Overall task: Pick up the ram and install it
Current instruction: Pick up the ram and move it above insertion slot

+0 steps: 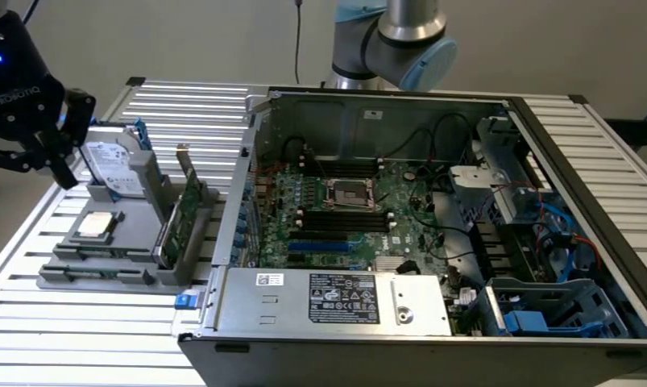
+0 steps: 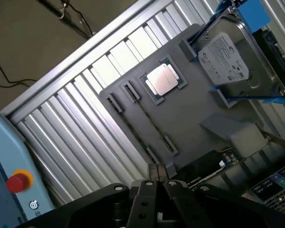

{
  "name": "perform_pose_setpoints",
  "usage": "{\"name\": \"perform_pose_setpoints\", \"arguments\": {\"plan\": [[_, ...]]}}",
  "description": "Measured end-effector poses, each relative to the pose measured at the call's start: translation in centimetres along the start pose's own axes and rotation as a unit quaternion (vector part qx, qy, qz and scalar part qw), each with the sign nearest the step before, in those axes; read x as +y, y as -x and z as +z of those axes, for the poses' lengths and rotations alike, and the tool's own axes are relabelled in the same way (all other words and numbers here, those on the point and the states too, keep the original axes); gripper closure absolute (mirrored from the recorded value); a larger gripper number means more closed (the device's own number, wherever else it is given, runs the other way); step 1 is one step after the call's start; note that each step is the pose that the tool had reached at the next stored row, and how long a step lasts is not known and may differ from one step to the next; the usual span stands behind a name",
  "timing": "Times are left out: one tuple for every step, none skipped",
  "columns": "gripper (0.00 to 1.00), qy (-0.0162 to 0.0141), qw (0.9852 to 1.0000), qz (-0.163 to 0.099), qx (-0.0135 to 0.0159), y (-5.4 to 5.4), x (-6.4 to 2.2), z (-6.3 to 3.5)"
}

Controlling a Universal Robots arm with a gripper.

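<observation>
Hovering above the gray holder [image 2: 194,111] on the worktop [image 2: 85,133], your end effector [image 2: 156,172] is pressed together, nothing in it. Ram [image 2: 149,118] lies in the holder's slot, not yet picked, so install is undone. Ext. view gives you the open PC case [image 1: 345,121] & mobo [image 1: 409,234]; wrist view gives the ram up close.
</observation>
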State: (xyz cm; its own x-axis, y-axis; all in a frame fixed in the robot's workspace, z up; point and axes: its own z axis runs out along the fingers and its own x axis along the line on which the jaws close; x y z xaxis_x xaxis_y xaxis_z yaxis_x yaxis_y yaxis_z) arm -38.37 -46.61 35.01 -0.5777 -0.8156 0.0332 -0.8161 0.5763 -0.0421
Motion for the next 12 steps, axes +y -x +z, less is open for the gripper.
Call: {"name": "perform_pose_setpoints", "arguments": {"plan": [[0.89, -0.0003, 1.0, -0.009, -0.0004, 0.0, 0.01, 0.1], [0.89, -0.0006, 0.9998, -0.018, -0.0008, 0.0, 0.01, 0.2], [0.89, -0.0009, 0.9996, -0.027, -0.0012, 0.0, 0.01, 0.31], [0.89, -0.0012, 0.9993, -0.037, -0.0016, 0.0, 0.02, 0.41], [0.89, -0.0015, 0.999, -0.046, -0.0019, 0.0, 0.02, 0.51], [0.89, -0.0018, 0.9985, -0.055, -0.0023, 0.0, 0.03, 0.62], [0.89, -0.0021, 0.998, -0.064, -0.0027, 0.0, 0.03, 0.71], [0.89, -0.0024, 0.9973, -0.073, -0.003, 0.0, 0.04, 0.81], [0.89, -0.0027, 0.9966, -0.082, -0.0034, 0.0, 0.04, 0.91], [0.89, -0.003, 0.9959, -0.091, -0.0038, 0.0, 0.04, 1.01], [0.89, -0.0033, 0.995, -0.1, -0.0042, 0.0, 0.05, 1.11], [0.89, -0.0036, 0.9941, -0.109, -0.0046, 0.0, 0.05, 1.21]]}}
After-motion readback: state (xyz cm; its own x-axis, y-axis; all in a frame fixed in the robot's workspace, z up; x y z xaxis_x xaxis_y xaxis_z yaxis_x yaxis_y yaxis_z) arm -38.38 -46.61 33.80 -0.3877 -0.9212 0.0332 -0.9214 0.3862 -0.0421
